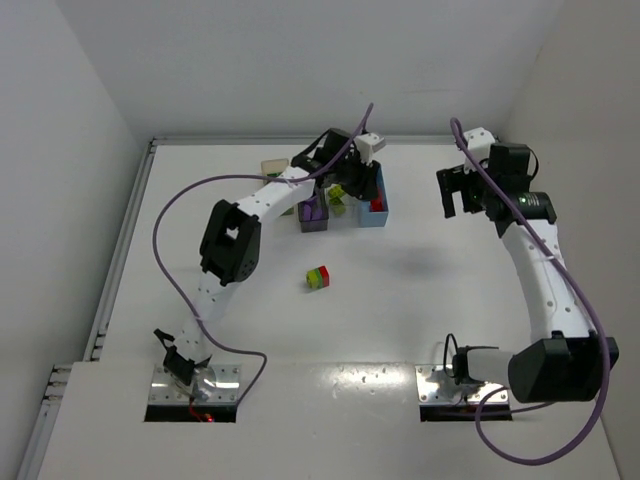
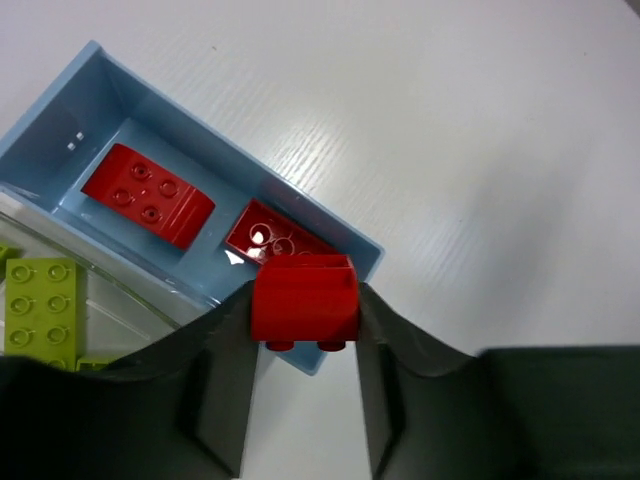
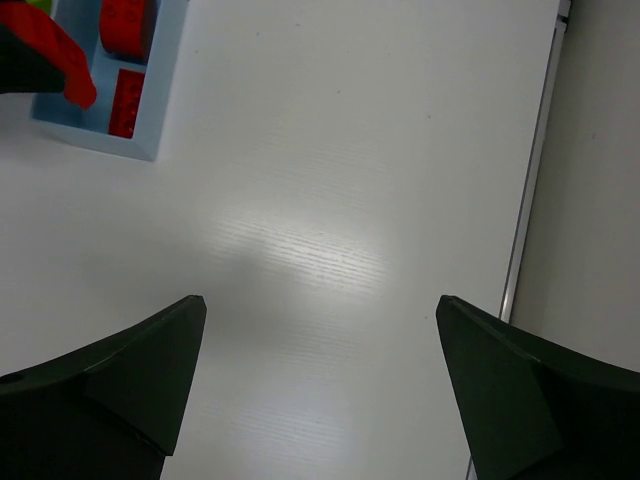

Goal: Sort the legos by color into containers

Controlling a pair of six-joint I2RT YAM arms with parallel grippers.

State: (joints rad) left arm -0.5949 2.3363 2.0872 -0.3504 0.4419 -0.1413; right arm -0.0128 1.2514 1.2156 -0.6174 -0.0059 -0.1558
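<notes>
My left gripper (image 2: 305, 312) is opening to let go of a red lego (image 2: 305, 298) over the near end of the light blue bin (image 2: 215, 160). Two red legos (image 2: 148, 192) lie in that bin. In the top view the left gripper (image 1: 366, 190) is over the blue bin (image 1: 384, 222) at the back middle. A stack of red, lime and dark green legos (image 1: 318, 277) stands on the table. My right gripper (image 1: 458, 195) is open and empty, above bare table to the right; in its own view (image 3: 320, 310) nothing lies between the fingers.
A clear bin (image 1: 343, 200) with lime legos (image 2: 42, 305) stands left of the blue bin. A dark grey bin (image 1: 314, 215) holds purple legos. A tan bin (image 1: 272, 166) stands further back left. The blue bin (image 3: 95, 140) shows at the right wrist view's top left.
</notes>
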